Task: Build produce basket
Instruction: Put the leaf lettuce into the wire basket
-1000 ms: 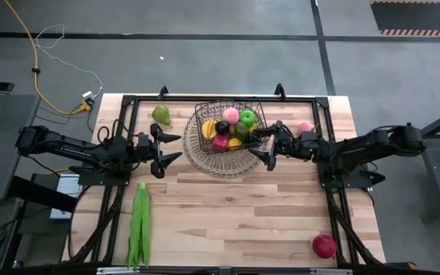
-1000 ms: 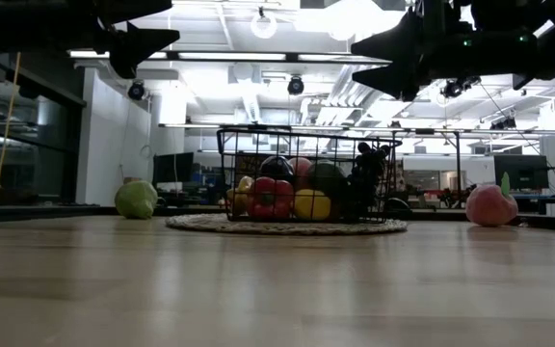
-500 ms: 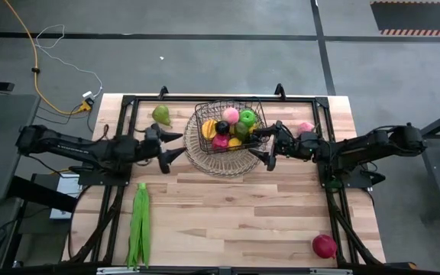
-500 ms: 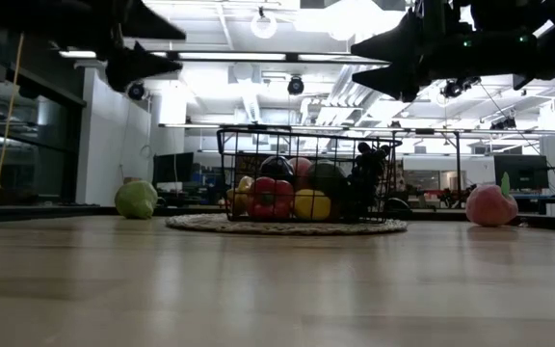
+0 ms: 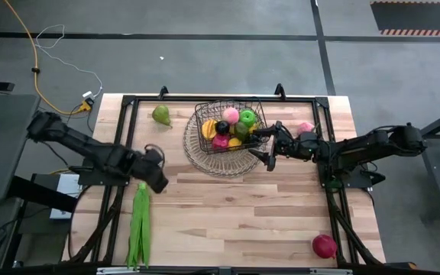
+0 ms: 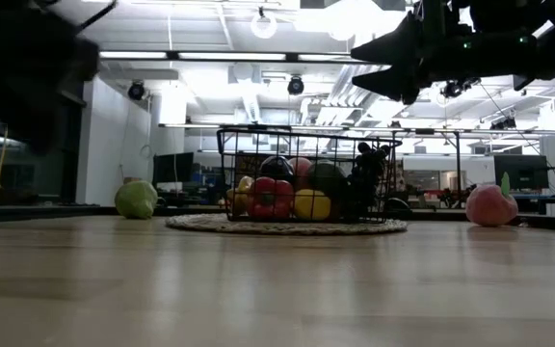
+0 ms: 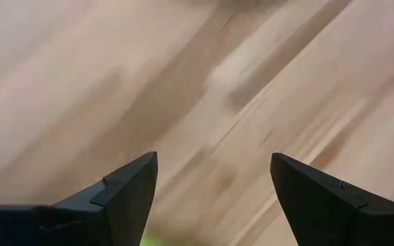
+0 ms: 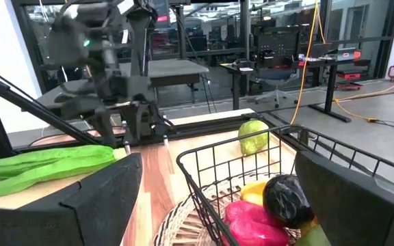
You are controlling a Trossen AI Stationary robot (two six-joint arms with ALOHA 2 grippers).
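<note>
The wire basket (image 5: 228, 137) stands on a round woven mat at the table's far middle and holds several fruits: red, yellow, green, pink and dark ones. The long green pods (image 5: 139, 225) lie on the table at the near left. A green pear (image 5: 161, 114) rests on the table left of the basket, a pink piece (image 5: 305, 127) right of it, and a red apple (image 5: 324, 245) at the near right. My left gripper (image 5: 156, 174) is open and points down over the table beside the pods' far end (image 7: 152, 240). My right gripper (image 5: 268, 145) is open and empty at the basket's right side.
A dark frame of bars (image 5: 205, 99) runs around the table's far and side edges. Bare wood (image 5: 235, 214) lies between the pods and the red apple. In the right wrist view the basket's rim (image 8: 252, 154) is close in front of my right gripper's fingers.
My left gripper has moved from beside the basket's left side toward the table's near edge and has tipped from level to pointing down, ending over the far end of the green pods. The right arm and the produce have kept still.
</note>
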